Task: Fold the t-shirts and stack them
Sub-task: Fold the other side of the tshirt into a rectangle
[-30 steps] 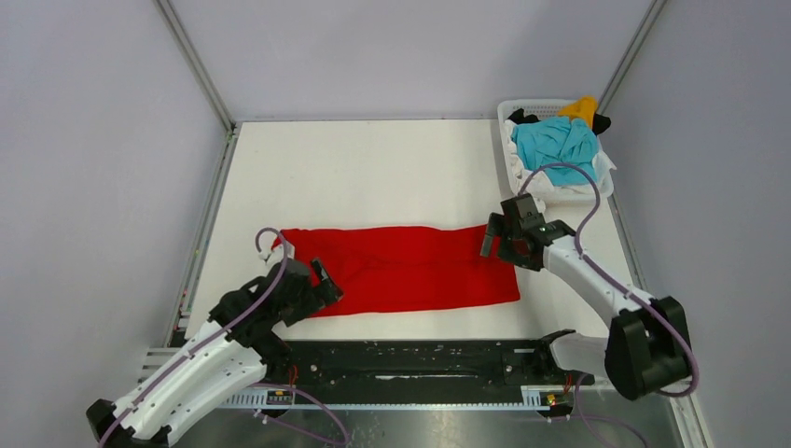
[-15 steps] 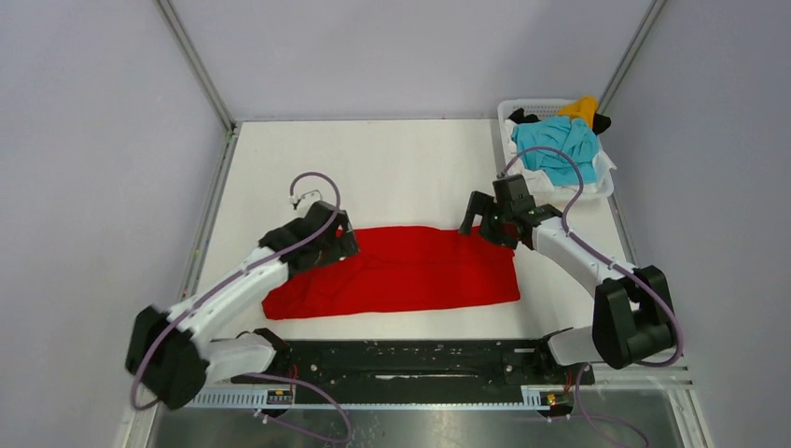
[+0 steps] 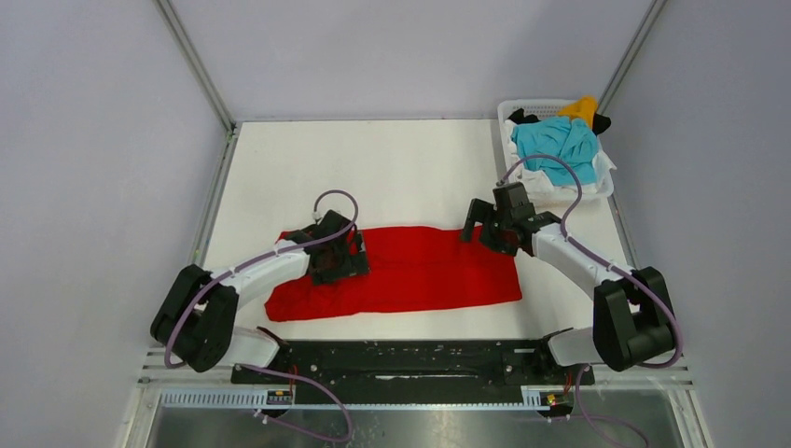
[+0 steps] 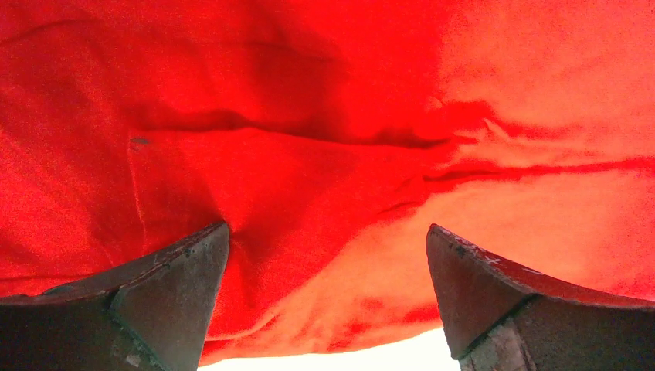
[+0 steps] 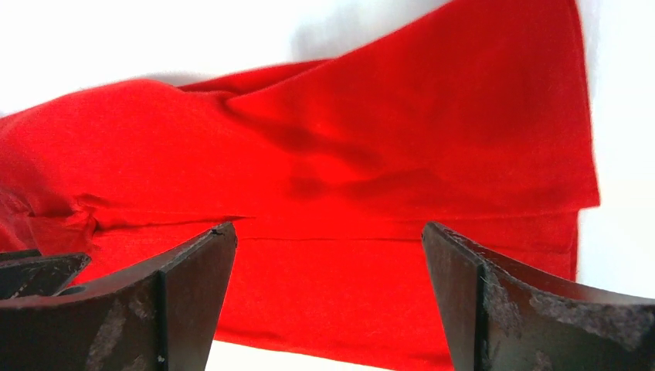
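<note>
The red t-shirt (image 3: pixel 420 271) lies folded into a long flat band across the near middle of the white table. My left gripper (image 3: pixel 347 254) is open over the band's left part; red cloth (image 4: pixel 324 170) fills its wrist view between the fingers (image 4: pixel 166 294). My right gripper (image 3: pixel 485 226) is open at the band's far right corner; its wrist view shows the layered red cloth (image 5: pixel 371 178) and its near edge between the fingers (image 5: pixel 494 301). Neither gripper holds anything. Turquoise (image 3: pixel 558 145), yellow-orange (image 3: pixel 582 107), black and white shirts sit in the basket.
A white plastic basket (image 3: pixel 511 166) stands at the far right of the table (image 3: pixel 392 168), just behind my right arm. Grey walls and metal frame posts enclose the table. A black rail (image 3: pixel 410 359) runs along the near edge.
My left arm swung from the shirt's near-left corner up and right onto the band's left part. My right gripper moved slightly farther back to the far right corner. The shirt's left end barely shifted.
</note>
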